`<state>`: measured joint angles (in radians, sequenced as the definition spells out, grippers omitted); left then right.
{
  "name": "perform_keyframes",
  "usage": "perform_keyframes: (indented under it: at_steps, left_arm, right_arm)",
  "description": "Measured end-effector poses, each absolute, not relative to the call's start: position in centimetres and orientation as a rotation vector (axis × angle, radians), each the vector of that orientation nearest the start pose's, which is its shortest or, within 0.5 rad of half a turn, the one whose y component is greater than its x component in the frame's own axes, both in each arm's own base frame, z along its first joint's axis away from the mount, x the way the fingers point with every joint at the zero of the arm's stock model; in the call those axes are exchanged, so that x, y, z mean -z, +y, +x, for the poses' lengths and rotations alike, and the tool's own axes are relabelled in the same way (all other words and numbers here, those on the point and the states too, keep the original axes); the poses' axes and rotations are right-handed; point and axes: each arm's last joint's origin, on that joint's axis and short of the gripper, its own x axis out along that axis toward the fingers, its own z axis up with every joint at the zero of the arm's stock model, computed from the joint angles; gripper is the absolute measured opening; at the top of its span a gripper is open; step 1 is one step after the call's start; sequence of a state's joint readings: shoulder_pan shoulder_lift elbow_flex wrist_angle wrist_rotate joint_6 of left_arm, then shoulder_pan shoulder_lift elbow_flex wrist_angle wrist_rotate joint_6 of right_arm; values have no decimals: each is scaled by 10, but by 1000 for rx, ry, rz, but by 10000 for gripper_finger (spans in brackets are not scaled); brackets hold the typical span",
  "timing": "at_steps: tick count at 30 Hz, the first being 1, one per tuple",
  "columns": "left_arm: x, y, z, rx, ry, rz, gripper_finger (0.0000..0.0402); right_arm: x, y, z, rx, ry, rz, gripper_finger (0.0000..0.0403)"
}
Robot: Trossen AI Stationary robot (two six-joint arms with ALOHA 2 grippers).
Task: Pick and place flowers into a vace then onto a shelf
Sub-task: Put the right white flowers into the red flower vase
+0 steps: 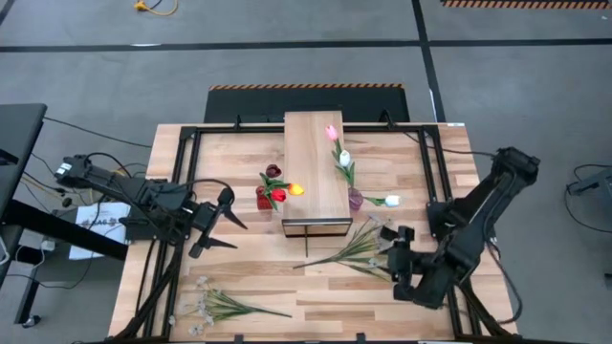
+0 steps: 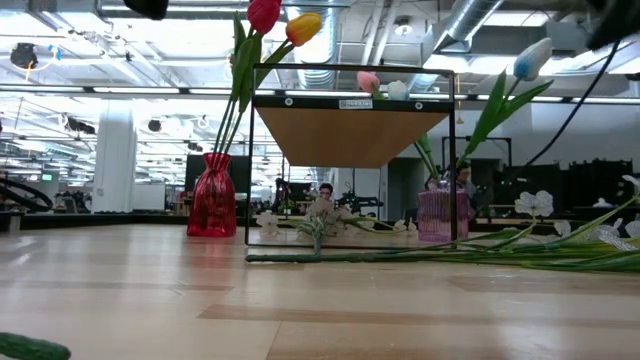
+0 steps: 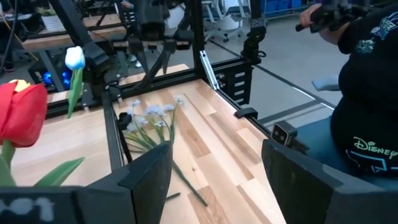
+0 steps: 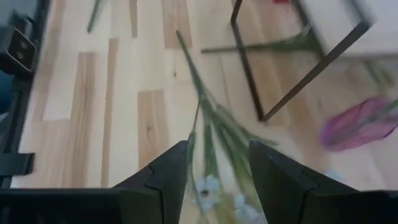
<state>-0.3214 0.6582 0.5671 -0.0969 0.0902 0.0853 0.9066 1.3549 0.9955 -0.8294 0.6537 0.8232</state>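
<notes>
Shelf (image 1: 316, 170) stands mid-table in the high view, a red vase (image 1: 264, 198) of tulips at its left, a purple vase (image 1: 356, 199) at its right. A blossom spray (image 1: 352, 247) lies near the right end effector (image 1: 394, 241); the left end effector (image 1: 216, 224) hangs spread wide.

Low view: both vases stand beside the shelf frame.

Left wrist view: fingers (image 3: 147, 180) gape, holding nothing.

Right wrist view: fingers (image 4: 163, 174) straddle the spray's stems, parted, not gripping.
</notes>
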Motion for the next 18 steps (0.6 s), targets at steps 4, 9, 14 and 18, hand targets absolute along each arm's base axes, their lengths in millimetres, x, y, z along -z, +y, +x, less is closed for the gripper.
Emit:
perform_keyframes:
  at_steps: [4,9,14,18]
  left_arm:
    - [-284,-53,146,426,170,109,238]
    - [-284,-53,146,429,169,111,238]
    - [-284,-53,146,432,169,111,238]
    - [-284,-53,146,433,169,111,238]
  right_arm:
    - [-227,197,173,182,868,-37,159]
    - [-202,207,192,216,876,-34,157]
    - [-185,207,214,243,869,-31,160]
    - [-177,203,228,251,861,-42,162]
